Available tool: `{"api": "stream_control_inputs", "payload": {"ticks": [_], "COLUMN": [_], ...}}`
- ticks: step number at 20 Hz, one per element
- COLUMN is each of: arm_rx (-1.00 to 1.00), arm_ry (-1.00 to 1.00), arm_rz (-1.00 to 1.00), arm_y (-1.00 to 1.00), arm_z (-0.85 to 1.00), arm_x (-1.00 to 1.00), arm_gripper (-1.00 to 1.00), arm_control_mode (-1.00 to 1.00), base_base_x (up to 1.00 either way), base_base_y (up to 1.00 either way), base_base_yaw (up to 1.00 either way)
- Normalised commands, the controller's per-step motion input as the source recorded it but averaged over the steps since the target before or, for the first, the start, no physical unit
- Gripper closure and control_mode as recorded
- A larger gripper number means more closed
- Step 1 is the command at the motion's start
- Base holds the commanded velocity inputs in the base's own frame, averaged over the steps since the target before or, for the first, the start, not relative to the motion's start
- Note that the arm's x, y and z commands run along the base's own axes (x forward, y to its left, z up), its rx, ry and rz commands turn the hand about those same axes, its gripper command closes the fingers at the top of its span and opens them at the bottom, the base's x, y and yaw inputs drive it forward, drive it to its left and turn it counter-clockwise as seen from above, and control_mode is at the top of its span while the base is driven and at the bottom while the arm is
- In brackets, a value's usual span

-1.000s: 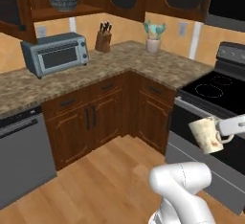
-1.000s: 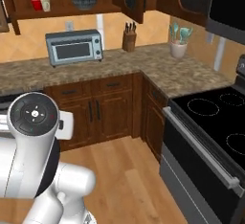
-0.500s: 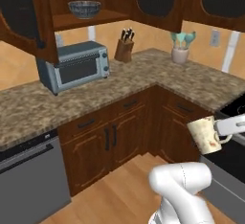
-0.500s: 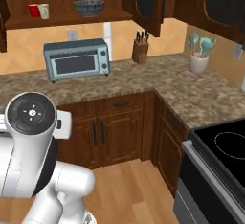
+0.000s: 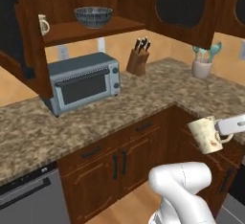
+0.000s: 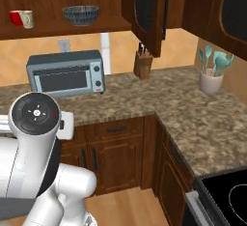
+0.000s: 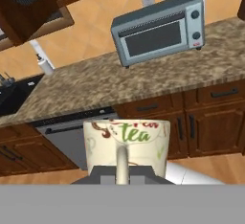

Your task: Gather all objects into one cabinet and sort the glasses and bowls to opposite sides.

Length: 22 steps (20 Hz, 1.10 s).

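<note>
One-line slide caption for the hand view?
Cream "tea" mug carried toward the toaster oven on the granite counter.

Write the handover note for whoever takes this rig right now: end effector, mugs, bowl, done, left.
End effector: shut on a cream mug, carried out in front of the robot, still short of the counter; the hand view shows "tea" printed on it.
Cabinet: open; the shelf holds the dark bowl with a red mug and another cream mug to its left.
Done: three of the four items are on that shelf, mugs to one side of the bowl.
Left: set the carried mug on the shelf beside the other mugs, away from the bowl.
</note>
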Motion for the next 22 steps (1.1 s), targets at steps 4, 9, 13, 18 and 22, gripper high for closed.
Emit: {"api": "stream_control_inputs", "payload": {"ticks": [4,9,13,18,22], "arm_rx": [0.00,0.00,0.00,0.00,0.00], "arm_ry": [0.00,0.00,0.00,0.00,0.00], "arm_rz": [0.00,0.00,0.00,0.00,0.00], "arm_y": [0.00,0.00,0.00,0.00,0.00], "arm_z": [0.00,0.00,0.00,0.00,0.00], "arm_x": [0.00,0.00,0.00,0.00,0.00], "arm_gripper": [1.00,1.00,1.00,1.00,1.00], "arm_control_mode": [1.00,1.00,1.00,1.00,1.00], "base_base_x": [0.91,1.00,0.96,0.79,0.59], "base_base_y": [0.48,0.81,0.87,0.80,0.82], "base_base_yaw": [0.12,0.00,0.00,0.00,0.00]}}
